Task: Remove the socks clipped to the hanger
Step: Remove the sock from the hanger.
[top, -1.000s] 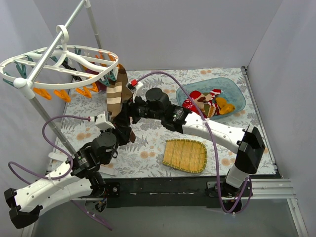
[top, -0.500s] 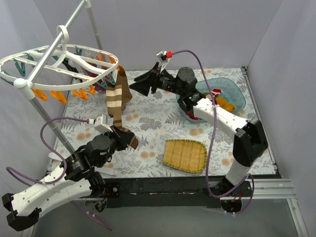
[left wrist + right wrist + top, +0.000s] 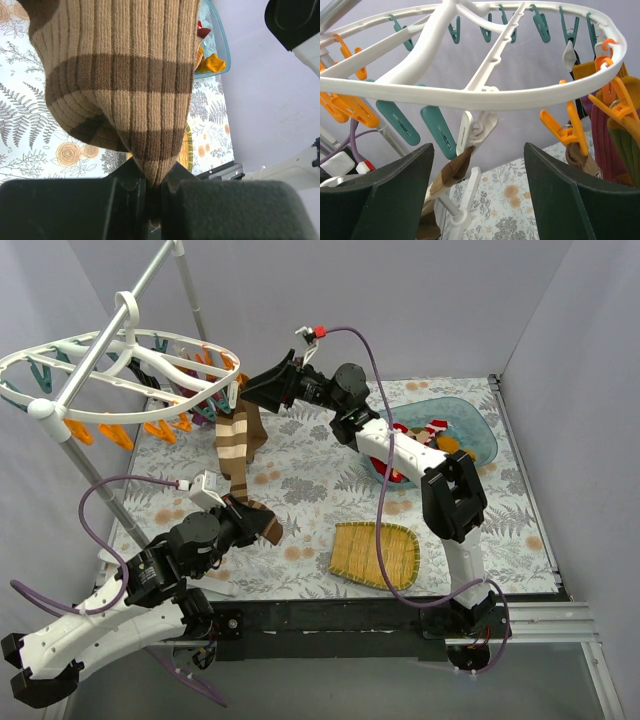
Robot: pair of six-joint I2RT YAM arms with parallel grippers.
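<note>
The white oval hanger hangs at upper left, with orange and teal clips. A tan-and-brown striped sock hangs from a white clip at its right rim. My left gripper is shut on the sock's lower end, pinched between the jaws. My right gripper is open and empty at the hanger's right rim. In its wrist view the fingers stand either side of the white clip, just below the frame. Maroon and orange socks hang further right.
A blue tray at back right holds several removed socks. A bamboo tray lies at front centre. The grey-white pole stand rises at the left. The floral cloth covers the table.
My right arm has swung up from the table's middle to the hanger's right rim, jaws open. My left gripper keeps its hold on the striped sock's lower end and has shifted slightly.
</note>
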